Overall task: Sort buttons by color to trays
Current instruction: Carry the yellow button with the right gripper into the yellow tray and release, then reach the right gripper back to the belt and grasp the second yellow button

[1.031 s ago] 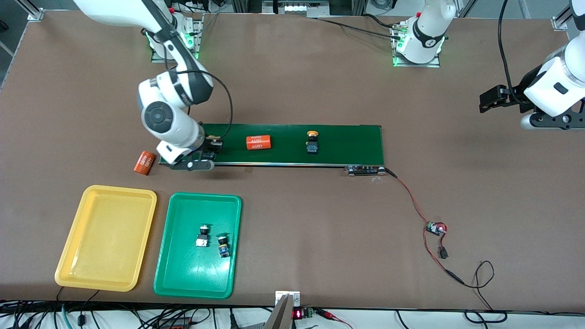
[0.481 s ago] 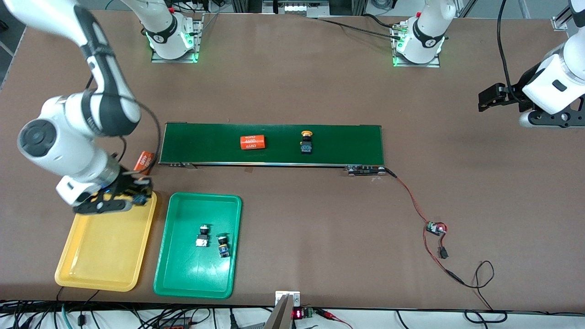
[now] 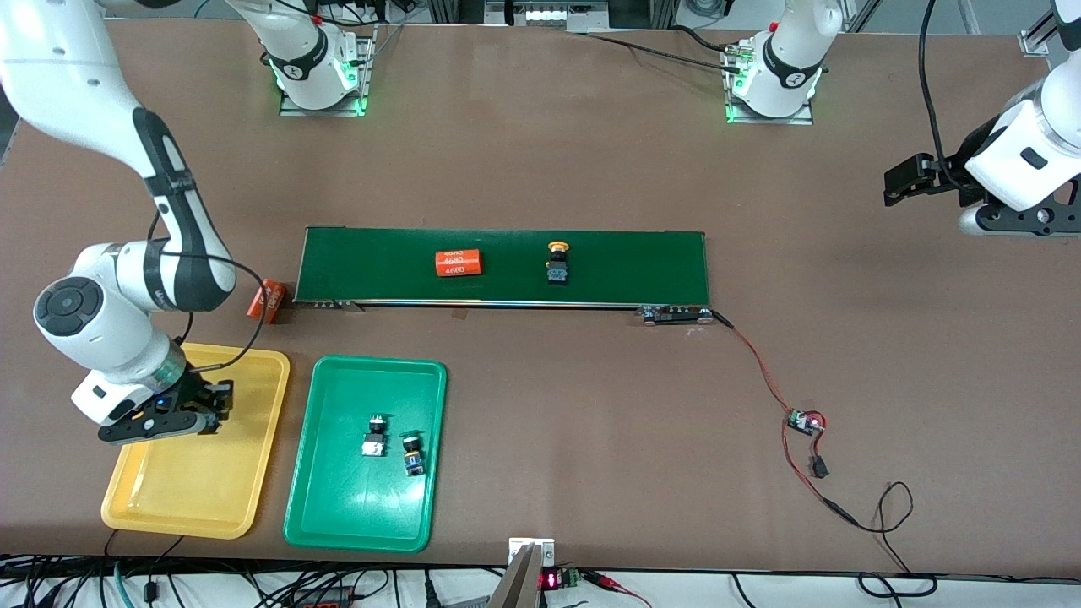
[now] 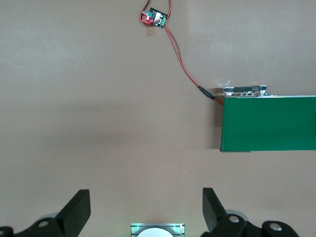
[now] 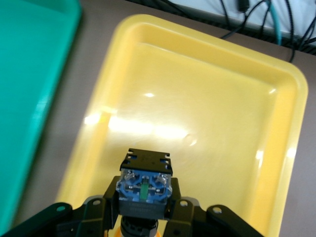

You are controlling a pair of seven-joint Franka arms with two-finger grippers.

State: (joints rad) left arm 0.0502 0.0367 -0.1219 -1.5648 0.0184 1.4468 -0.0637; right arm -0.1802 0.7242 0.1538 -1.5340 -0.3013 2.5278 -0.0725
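Right wrist view: right gripper (image 5: 143,217) clenched on a button (image 5: 144,183), over the yellow tray (image 5: 286,148).
Left gripper (image 4: 145,207): released, waiting over bare table.
Belt (image 3: 625,266): one yellow-capped button (image 3: 556,262).
Green tray (image 3: 338,507): two buttons.

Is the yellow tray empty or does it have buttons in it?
Empty: the yellow tray shows only bare floor; the right gripper holds a button over it.

Right pincer (image 3: 211,404), button (image 5: 144,184): now over yellow tray (image 3: 194,498).

Four buttons (image 3: 557,263), two trays (image 3: 198,473) (yellow, green), two orange cylinders (image 3: 458,263).
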